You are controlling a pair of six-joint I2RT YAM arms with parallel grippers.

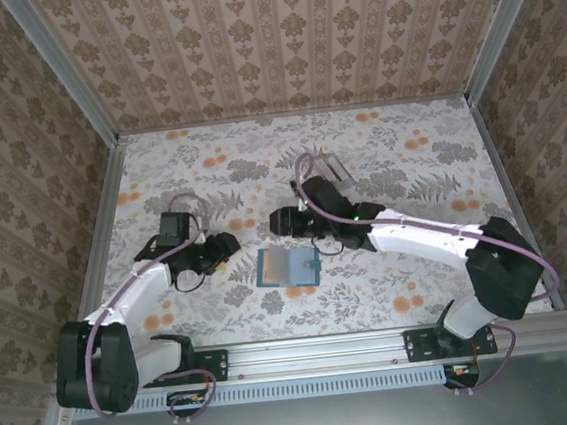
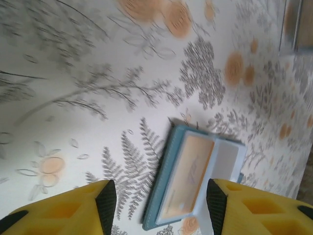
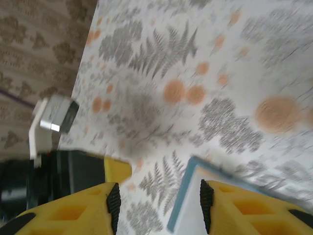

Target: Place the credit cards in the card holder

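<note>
The card holder (image 1: 288, 268) lies open and flat on the floral table, between the two arms. In the left wrist view its teal edge (image 2: 164, 181) frames an orange-yellow credit card (image 2: 190, 176) in one pocket and an empty, pale clear sleeve beside it. My left gripper (image 1: 227, 248) hovers just left of the holder, open (image 2: 161, 208), nothing between its fingers. My right gripper (image 1: 276, 220) hangs just behind the holder, open (image 3: 159, 205) and empty. The holder's teal edge (image 3: 183, 205) lies under it.
The left arm's yellow finger (image 3: 115, 171) and black body (image 3: 49, 181) are close to the right gripper. Patterned walls enclose the table on three sides. A metal rail (image 1: 317, 350) runs along the near edge. Floral cloth (image 1: 378, 153) stretches toward the back.
</note>
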